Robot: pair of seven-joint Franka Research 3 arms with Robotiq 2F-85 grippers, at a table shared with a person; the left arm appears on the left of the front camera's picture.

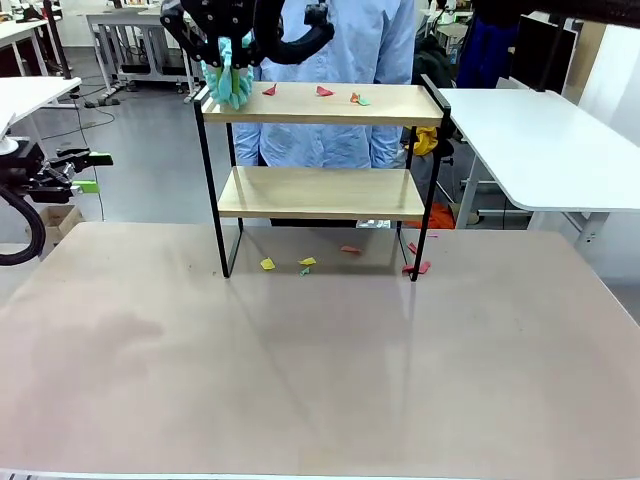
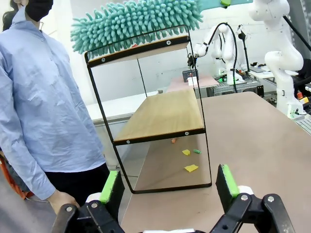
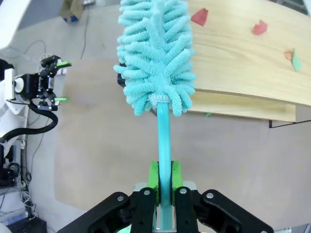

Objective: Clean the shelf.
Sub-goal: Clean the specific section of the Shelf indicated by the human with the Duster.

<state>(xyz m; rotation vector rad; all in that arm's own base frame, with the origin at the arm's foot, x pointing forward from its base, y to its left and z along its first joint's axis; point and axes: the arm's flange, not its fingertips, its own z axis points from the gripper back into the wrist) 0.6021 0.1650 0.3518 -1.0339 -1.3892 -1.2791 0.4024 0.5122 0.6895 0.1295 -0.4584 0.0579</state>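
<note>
The shelf (image 1: 322, 190) stands in the upper middle of the front view, on the far part of the table (image 1: 320, 380) – two light wooden boards in a thin black frame. Red, orange and green paper scraps (image 1: 324, 91) lie on its top board, towards the middle and right. More scraps (image 1: 267, 264), yellow, green and red, lie on the table between and beside its legs.

At the left end of the top board a teal duster (image 1: 230, 80) has its fluffy head down against the wood. Its handle runs back into the right gripper (image 3: 164, 175), which comes in at the upper left of the front view. The green pads are pressed onto the handle from both sides.

The left gripper (image 1: 92, 172) hangs at the left edge of the front view, well apart from the shelf. Its jaws are spread wide with nothing between them.

Behind the shelf stands a person (image 1: 330, 40) in a light blue shirt.
</note>
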